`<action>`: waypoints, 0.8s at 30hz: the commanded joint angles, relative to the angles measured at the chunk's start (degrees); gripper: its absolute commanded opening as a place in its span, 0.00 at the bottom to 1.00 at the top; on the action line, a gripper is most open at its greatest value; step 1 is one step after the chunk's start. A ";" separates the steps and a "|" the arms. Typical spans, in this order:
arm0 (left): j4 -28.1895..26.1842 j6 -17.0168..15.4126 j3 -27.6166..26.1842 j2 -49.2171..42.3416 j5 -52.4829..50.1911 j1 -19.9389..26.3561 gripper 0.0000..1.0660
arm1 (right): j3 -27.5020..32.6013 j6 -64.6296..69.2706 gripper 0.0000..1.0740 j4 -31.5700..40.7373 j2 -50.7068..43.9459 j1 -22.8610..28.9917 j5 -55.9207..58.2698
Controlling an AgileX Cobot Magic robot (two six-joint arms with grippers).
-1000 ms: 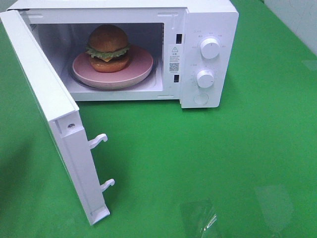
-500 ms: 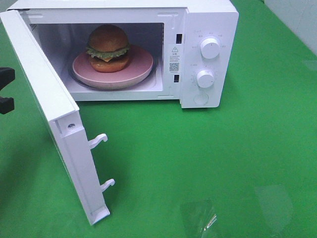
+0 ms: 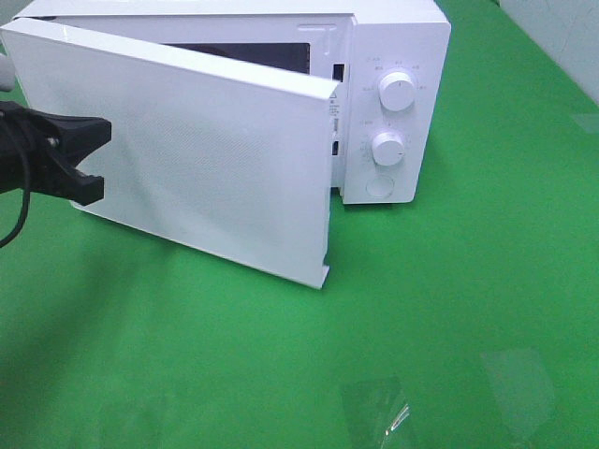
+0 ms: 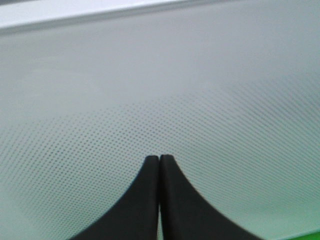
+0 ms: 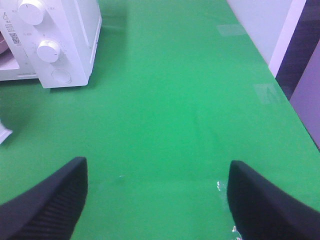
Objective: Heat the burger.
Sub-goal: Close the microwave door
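None of the burger shows: the door [image 3: 206, 159], half shut, screens the microwave [image 3: 412, 42] cavity, where it presumably sits. Left fingers [image 4: 152, 170] are pressed together, tips against the door's outer face toward its hinge side; the free edge stands off the latch side. Right fingers [image 5: 50, 200] are spread wide, empty, over the desk [image 5: 165, 100], well apart. Left arm is nearer for the closing push.

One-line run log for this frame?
door: ajar, not latched | left gripper: shut, tips at door's outer face | right gripper: open, empty, over table | burger: hidden behind door
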 commanded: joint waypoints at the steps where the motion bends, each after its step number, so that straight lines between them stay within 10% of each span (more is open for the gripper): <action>1: -1.09 -0.23 -1.72 0.69 1.66 -1.83 0.00 | 0.11 -0.34 0.71 -0.17 -1.38 -0.34 0.06; 24: -10.83 0.06 -17.19 11.80 6.93 -14.73 0.00 | 0.11 -0.34 0.71 -0.11 -1.38 -0.34 0.06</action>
